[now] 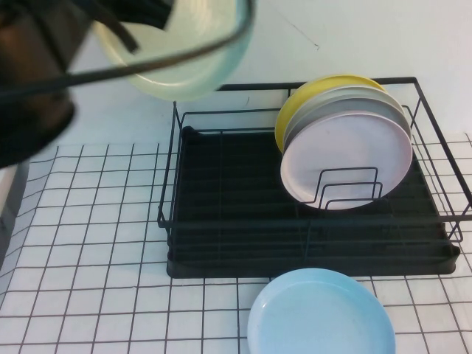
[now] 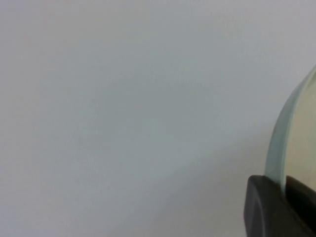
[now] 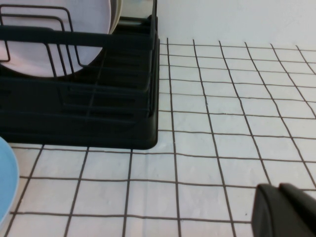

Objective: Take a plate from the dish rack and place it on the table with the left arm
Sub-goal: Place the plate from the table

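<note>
I'm seeing the left gripper [image 2: 284,190] clamping the rim of the mint-green plate [image 1: 188,63], lifted clear up at eleven o'clock. The dish rack [image 1: 221,214] is sitting at centre on the table [image 1: 96,287], a pink plate [image 1: 346,151] standing inside (grey and yellow ones behind it). A sky-blue plate [image 1: 321,313] is lying at six o'clock. The right gripper [image 3: 286,210] is hovering low beside the rack; it is shut and empty.

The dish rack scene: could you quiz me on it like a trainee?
1. True or false: the round pale mint-green plate rests on the table.
2. Which plate stands frontmost in the black wire dish rack: A yellow, B grey, C pale pink?
3. Which plate lies on the white grid-cloth table?

Key: 1 false; the left claw, raised at far left, grips it. 2 C. 3 The sky-blue plate. The right claw hovers over the cloth beside the rack.
</note>
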Controlling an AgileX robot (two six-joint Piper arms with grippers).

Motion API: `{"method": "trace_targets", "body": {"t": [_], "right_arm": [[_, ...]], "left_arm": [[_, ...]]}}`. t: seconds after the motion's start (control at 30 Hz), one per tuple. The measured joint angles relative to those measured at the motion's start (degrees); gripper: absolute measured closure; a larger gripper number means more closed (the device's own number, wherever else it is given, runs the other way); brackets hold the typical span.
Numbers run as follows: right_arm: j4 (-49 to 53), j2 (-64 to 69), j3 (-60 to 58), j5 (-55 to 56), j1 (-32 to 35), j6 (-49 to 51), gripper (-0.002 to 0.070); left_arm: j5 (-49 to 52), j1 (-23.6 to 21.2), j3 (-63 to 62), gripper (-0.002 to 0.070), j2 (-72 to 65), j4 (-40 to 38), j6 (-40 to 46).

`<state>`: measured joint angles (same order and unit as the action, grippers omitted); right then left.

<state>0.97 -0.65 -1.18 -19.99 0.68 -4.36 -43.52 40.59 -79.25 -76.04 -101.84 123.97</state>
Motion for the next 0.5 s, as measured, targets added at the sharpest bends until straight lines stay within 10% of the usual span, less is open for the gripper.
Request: {"method": "trace_targets", "body": {"t": [0.5], "right_arm": [[0.00, 0.00, 0.00, 0.00, 0.00, 0.00, 0.0678]], "left_arm": [[21.20, 0.39, 4.39, 0.0673, 14.49, 0.28, -22.95]]}}
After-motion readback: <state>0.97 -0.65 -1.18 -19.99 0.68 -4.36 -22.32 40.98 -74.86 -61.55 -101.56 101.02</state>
